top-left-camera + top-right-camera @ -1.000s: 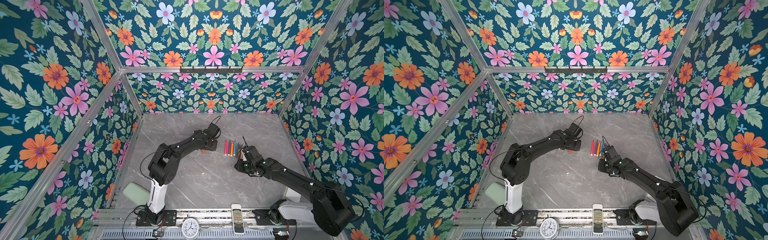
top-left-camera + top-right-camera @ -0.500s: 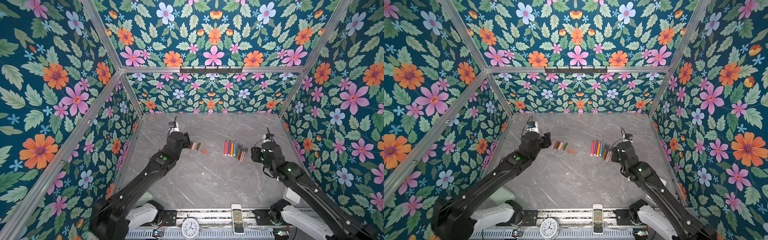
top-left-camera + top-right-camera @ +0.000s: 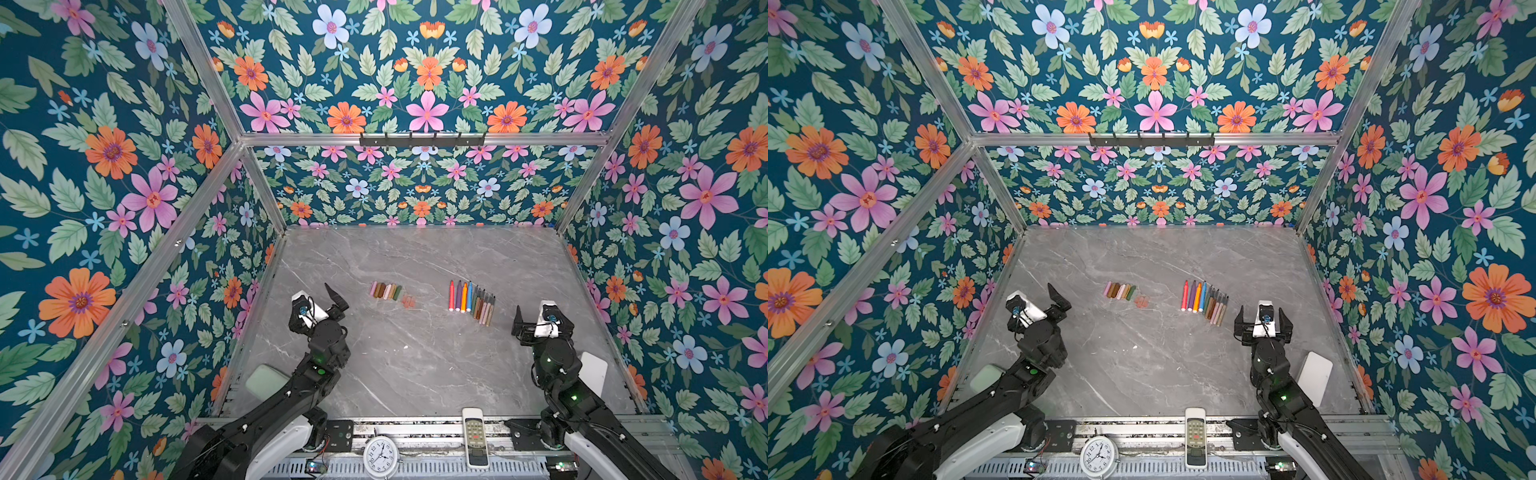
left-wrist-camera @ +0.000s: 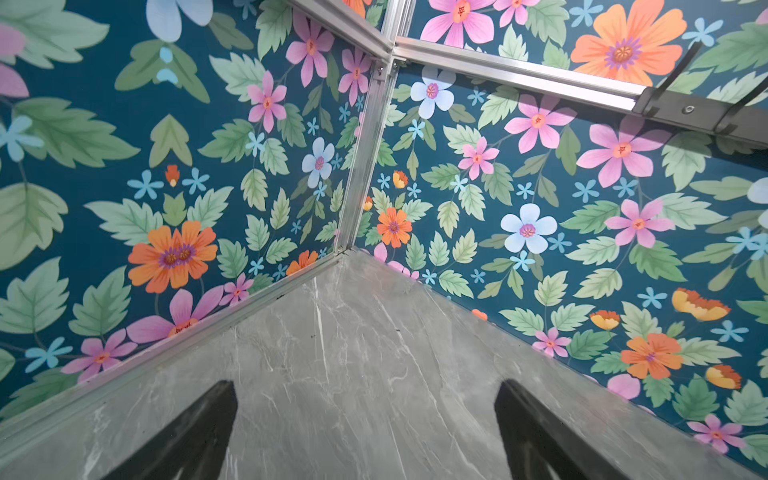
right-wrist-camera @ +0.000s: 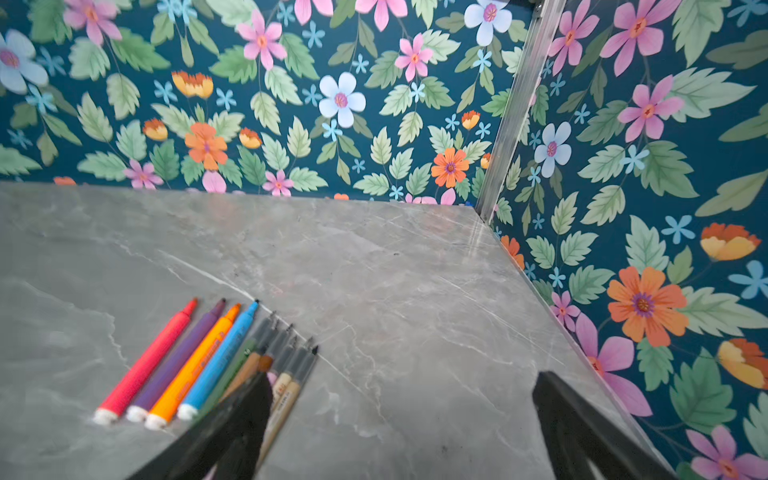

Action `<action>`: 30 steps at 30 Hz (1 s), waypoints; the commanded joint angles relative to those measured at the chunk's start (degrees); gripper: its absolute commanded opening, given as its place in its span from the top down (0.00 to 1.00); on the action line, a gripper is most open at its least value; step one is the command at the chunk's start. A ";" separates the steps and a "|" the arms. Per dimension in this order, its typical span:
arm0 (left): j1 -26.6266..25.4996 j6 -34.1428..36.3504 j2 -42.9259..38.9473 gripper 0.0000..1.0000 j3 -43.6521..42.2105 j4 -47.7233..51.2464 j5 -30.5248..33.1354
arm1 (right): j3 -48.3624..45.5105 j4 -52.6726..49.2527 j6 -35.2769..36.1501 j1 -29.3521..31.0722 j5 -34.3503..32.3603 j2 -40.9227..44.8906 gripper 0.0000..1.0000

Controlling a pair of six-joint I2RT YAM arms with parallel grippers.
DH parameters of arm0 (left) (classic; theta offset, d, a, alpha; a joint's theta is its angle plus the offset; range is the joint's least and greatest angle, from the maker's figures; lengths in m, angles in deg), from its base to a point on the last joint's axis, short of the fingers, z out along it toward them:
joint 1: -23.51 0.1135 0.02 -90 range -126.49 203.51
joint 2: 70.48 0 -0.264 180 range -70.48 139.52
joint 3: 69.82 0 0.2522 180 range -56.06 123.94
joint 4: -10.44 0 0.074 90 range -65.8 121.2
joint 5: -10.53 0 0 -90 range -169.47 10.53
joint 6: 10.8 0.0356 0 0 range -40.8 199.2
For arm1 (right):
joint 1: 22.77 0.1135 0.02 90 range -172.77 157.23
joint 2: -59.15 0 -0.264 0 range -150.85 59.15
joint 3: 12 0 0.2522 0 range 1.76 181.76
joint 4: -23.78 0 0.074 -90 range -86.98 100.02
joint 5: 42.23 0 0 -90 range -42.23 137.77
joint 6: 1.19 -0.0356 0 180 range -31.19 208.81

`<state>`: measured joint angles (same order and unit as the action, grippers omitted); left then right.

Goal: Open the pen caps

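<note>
The pen caps (image 3: 385,291) (image 3: 1119,291) lie off the pens in a short tight row on the grey marble table, with translucent reddish ones (image 3: 408,301) just right of the row. The uncapped pens (image 3: 471,298) (image 3: 1204,299) (image 5: 199,365) lie side by side further right, tips pointing away. My left gripper (image 3: 337,300) (image 3: 1060,300) (image 4: 365,390) hovers open and empty, left of the caps. My right gripper (image 3: 540,318) (image 3: 1261,312) (image 5: 403,382) is open and empty, right of the pens and nearer the front. One of its fingers (image 5: 249,399) overlaps the nearest pens in the right wrist view.
A white remote (image 3: 475,436) and a round clock (image 3: 380,457) sit on the front rail. A pale green pad (image 3: 266,380) lies at the front left and a white pad (image 3: 592,372) at the front right. Flowered walls close in the table.
Both arms have pulled back from the middle of the table toward the front corners. Both grippers have gone from nearly shut to wide open. The caps and pens stay in place.
</note>
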<state>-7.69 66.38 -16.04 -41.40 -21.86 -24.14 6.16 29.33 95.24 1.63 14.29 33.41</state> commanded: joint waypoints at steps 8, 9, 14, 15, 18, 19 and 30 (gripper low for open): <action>4.40 19.04 17.61 0.07 -3.63 -26.53 1.69 | -2.65 15.75 -12.53 -22.21 16.14 -14.79 0.01; 4.84 19.99 19.92 0.07 -3.58 -29.22 2.20 | -2.68 19.58 -12.38 -23.16 16.85 -18.30 0.01; 6.04 25.11 33.79 0.00 -3.14 -46.30 9.73 | 2.35 28.77 -13.81 -23.70 19.16 -34.73 0.01; 6.13 25.43 36.31 0.00 -2.71 -48.10 11.51 | 3.23 31.34 -14.25 -23.78 19.92 -37.98 0.01; 6.62 24.85 37.99 0.00 -3.11 -49.42 10.96 | 4.38 37.44 -12.76 -23.80 20.11 -45.40 0.01; 6.73 25.33 37.97 0.00 -3.27 -49.56 9.40 | 3.86 41.77 -13.09 -23.84 19.25 -48.41 0.01; 15.87 17.66 38.11 0.00 -2.20 -41.29 -3.79 | 13.02 31.38 -9.97 -23.99 26.24 -56.47 0.01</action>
<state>7.29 87.15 22.84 -44.99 -66.76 -23.27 18.16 67.25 84.69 -22.41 39.17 -23.63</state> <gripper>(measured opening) 0.998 0.988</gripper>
